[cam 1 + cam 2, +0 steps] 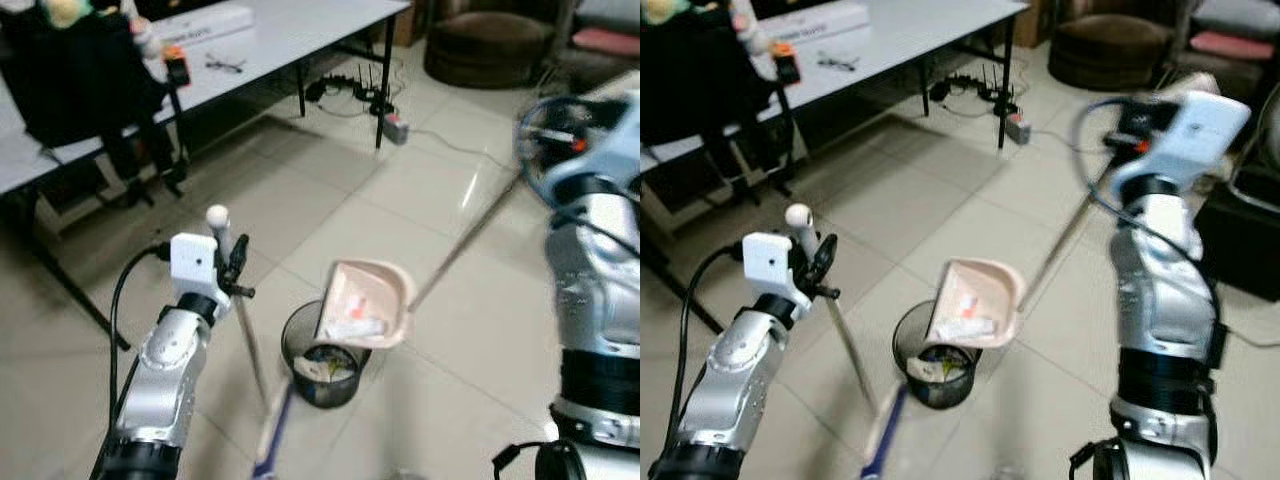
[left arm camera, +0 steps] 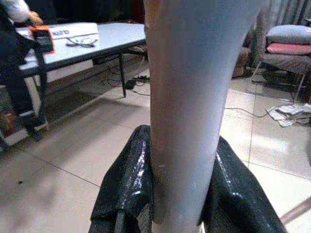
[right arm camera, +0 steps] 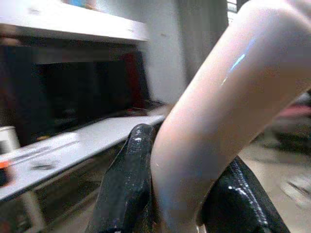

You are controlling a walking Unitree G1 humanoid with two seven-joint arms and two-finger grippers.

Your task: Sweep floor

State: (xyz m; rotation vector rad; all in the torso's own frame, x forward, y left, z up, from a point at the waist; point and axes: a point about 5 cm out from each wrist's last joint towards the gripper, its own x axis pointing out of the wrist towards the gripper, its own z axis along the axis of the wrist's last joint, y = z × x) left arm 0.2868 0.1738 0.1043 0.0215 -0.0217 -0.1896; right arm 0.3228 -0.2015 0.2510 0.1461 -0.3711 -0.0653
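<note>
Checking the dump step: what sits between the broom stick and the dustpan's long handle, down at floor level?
The black mesh bin, with the tilted dustpan over its rim, seen in both eye views.

- Tiled floor, pale and glossy, spans the frame.
- Black mesh bin stands on it, lower centre.
- Power strip with cables lies on it, upper centre.
- White table, upper left, carries glasses and a long white box.
</note>
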